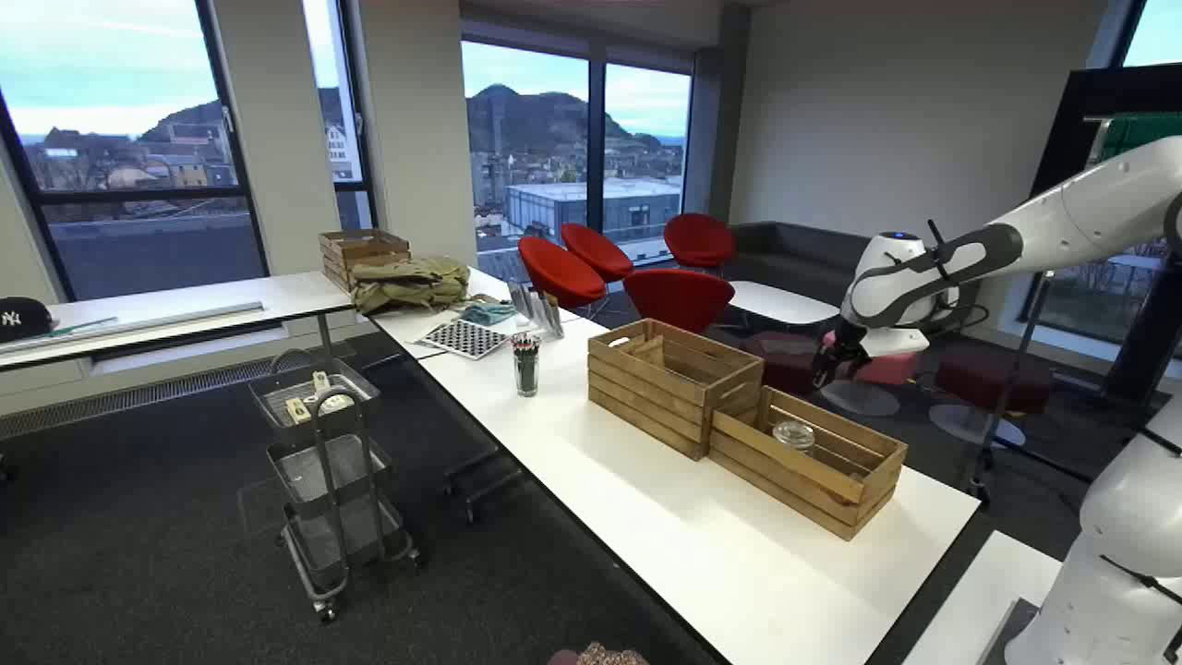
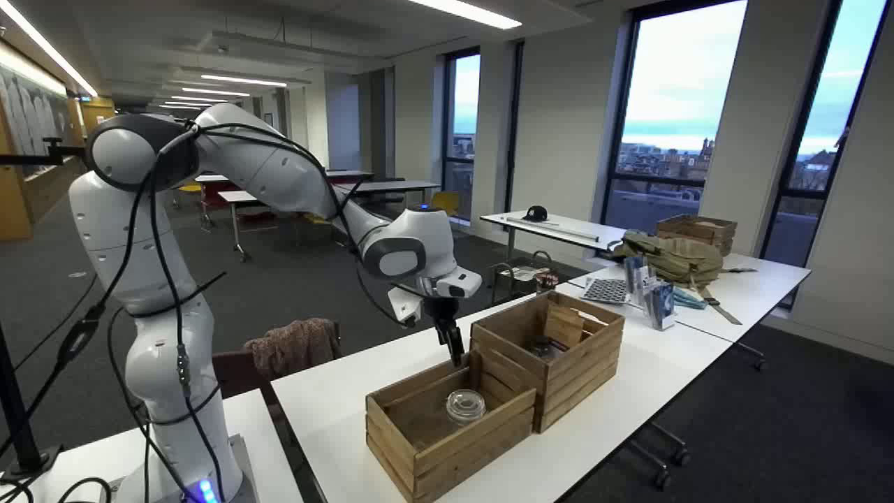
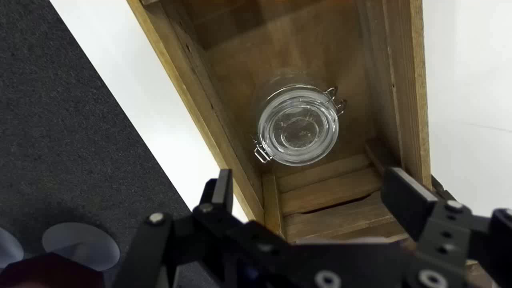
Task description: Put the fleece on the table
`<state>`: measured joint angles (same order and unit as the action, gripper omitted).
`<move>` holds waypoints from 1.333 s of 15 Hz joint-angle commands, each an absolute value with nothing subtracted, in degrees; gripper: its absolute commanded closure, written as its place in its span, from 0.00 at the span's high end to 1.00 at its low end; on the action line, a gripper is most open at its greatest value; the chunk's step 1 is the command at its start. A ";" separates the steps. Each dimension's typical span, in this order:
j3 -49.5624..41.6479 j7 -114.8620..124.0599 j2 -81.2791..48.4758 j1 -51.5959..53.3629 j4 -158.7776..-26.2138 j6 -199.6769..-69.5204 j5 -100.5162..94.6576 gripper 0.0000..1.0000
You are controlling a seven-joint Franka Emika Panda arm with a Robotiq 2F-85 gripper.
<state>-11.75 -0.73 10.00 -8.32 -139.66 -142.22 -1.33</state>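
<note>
A brown, nubbly cloth that looks like the fleece (image 2: 297, 347) hangs over a chair (image 2: 234, 370) beside the table in an exterior view. Just a small part of what seems the same fleece (image 1: 609, 656) shows at the bottom edge of an exterior view. The white table (image 1: 637, 526) also shows in an exterior view (image 2: 328, 391). My gripper (image 3: 308, 176) is open with nothing between its fingers. It hangs above the lower wooden crate, as both exterior views (image 1: 822, 377) (image 2: 455, 360) show. The fleece is out of the wrist view.
The lower crate (image 1: 785, 485) holds a clear clip-top glass jar (image 3: 298, 126). A taller crate (image 2: 580, 377) stands against it. A glass of pencils (image 1: 526, 369), a checkered board (image 1: 464, 339) and a green backpack (image 1: 411, 282) are farther along the table. A cart (image 1: 319, 480) stands on the floor.
</note>
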 commanded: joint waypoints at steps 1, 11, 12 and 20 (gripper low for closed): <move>-11.08 -0.85 9.95 -9.00 -139.58 -142.10 -1.16 1.00; 6.07 12.22 1.78 2.78 -137.33 -137.51 -11.19 1.00; 7.48 12.06 0.86 4.56 -136.43 -136.19 -10.37 1.00; 11.97 7.97 -0.17 11.06 -134.88 -134.47 -5.35 1.00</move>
<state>12.26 8.02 -0.20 10.78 -134.95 -134.62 -5.40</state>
